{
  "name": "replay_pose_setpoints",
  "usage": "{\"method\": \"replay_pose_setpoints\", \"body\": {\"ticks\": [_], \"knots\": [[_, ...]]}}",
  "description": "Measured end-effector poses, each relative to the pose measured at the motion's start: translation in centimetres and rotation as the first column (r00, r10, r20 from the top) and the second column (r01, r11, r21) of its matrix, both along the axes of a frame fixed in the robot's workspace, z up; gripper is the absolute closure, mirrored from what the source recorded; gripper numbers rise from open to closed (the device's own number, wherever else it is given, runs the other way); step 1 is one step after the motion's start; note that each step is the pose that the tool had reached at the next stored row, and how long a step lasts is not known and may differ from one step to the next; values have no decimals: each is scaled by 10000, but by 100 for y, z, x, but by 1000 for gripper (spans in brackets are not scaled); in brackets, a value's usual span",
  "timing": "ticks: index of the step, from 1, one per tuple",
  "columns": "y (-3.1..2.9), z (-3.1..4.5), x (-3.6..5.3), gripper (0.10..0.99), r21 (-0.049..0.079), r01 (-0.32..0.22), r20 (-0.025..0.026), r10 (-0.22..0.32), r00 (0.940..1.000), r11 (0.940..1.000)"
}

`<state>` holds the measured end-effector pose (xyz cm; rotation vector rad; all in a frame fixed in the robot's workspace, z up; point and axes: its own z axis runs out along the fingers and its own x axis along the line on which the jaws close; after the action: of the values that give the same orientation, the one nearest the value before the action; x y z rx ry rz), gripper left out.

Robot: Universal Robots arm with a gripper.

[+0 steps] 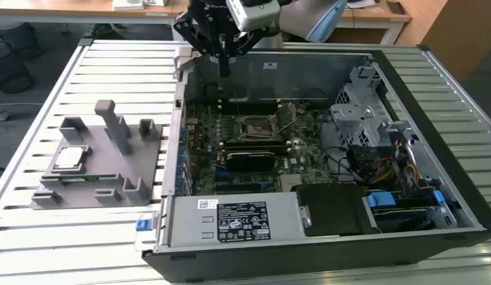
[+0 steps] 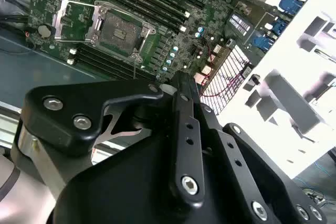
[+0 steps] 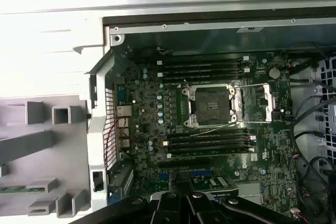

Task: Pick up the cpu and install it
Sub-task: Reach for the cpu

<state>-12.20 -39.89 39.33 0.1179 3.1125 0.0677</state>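
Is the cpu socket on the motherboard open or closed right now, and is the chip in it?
Open and empty: the socket shows bare, its load plate swung aside. The cpu lies on the grey fixture.

Inside the open computer case (image 3: 210, 24), the motherboard (image 3: 147, 129) carries a bare cpu socket (image 3: 211, 106) between rows of memory slots (image 3: 202, 69) — its load plate (image 3: 260, 106) is flipped open alongside. A grey fixture (image 3: 37, 145) lies just outside the case wall, and the gripper (image 3: 185, 203) hangs over the board.
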Motion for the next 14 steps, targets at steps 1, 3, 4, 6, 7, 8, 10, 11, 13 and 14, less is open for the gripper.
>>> {"method": "replay_pose_setpoints", "body": {"ticks": [1, 3, 4, 6, 7, 8, 10, 11, 13, 14], "knots": [[0, 0, 0, 980, 0, 0, 0, 0, 10000, 10000], [0, 0, 0, 980, 0, 0, 0, 0, 10000, 10000], [0, 0, -2, 980, 0, 1, 1, -1, 10000, 10000], [0, -1, -14, 980, 1, 1, 1, -1, 10000, 10000], [0, -1, -21, 980, 1, 0, 1, 0, 10000, 10000], [0, -1, -29, 980, 0, 1, 0, -1, 10000, 10000], [0, -2, -43, 980, 0, 0, 0, 0, 10000, 10000], [0, -2, -50, 980, 0, 0, 1, 0, 10000, 10000], [0, -2, -60, 980, -1, 0, 0, 0, 10000, 10000], [0, -3, -61, 980, -1, -1, -1, 1, 10000, 10000]]}}
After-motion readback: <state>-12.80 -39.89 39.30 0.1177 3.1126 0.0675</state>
